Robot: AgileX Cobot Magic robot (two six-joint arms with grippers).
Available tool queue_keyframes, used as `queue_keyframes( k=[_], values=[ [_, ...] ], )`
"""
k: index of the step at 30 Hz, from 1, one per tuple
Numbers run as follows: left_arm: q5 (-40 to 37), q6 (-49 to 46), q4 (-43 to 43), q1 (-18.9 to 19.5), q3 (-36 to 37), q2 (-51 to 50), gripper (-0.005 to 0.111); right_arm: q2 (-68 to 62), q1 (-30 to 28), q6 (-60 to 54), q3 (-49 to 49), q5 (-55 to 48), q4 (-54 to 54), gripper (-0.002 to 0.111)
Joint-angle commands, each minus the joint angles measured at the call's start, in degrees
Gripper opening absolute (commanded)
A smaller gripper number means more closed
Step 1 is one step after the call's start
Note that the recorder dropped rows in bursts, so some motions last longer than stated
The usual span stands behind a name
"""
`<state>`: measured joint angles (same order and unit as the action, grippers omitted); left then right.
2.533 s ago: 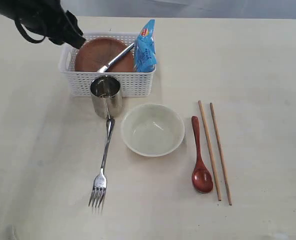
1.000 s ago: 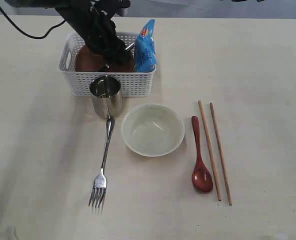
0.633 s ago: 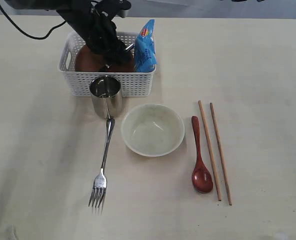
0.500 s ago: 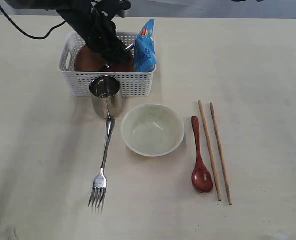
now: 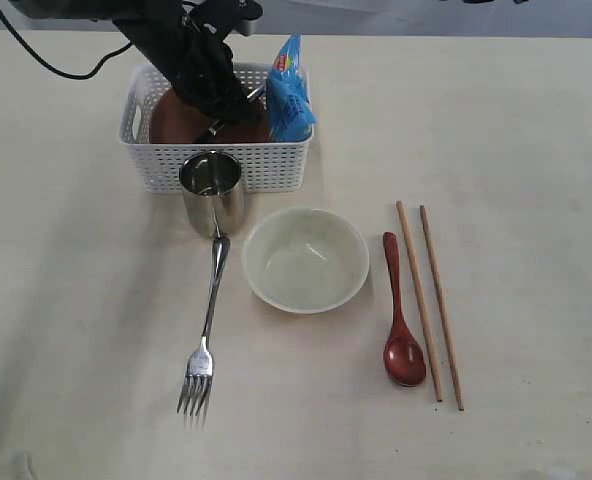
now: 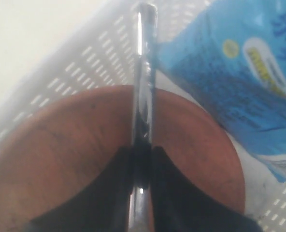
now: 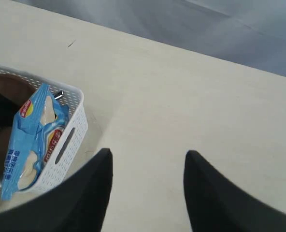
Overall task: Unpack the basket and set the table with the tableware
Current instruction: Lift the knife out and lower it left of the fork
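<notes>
Left pincer clamped on knife over plate in far-left basket. We'd lift straight up, clear of bag. Right pincer wide, empty.

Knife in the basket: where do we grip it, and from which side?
Grip the knife at mid-length, coming from above and closing across its narrow width. It slants over the plate with its upper end at the basket wall beside the chip bag, so only the top is open.

Shiny steel knife, perforated plastic basket
</notes>
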<state>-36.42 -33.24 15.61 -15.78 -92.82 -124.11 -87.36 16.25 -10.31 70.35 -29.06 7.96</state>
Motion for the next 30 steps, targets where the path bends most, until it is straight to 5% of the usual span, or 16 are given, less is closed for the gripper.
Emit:
queue_keyframes(
  k=[1, 15, 27, 30],
  values=[
    [0.31, 0.73, -0.17, -0.24, -0.32, 2.67, 0.0, 0.09, -0.1, -0.43, 0.23, 0.37, -0.56, 0.045],
    [-2.67, 1.81, -3.03, -0.11, -0.32, 12.72, 0.0, 0.09, -0.1, -0.43, 0.23, 0.15, -0.56, 0.045],
    [-12.71, 14.73, -10.56, -0.11, -0.19, 23.83, 0.0, 0.09, -0.1, -0.43, 0.23, -0.34, -0.56, 0.045],
    [-12.76, 17.77, -10.93, -0.11, 4.6, 28.09, 0.0, 0.09, -0.1, -0.43, 0.23, -1.33, -0.56, 0.045]
  ],
)
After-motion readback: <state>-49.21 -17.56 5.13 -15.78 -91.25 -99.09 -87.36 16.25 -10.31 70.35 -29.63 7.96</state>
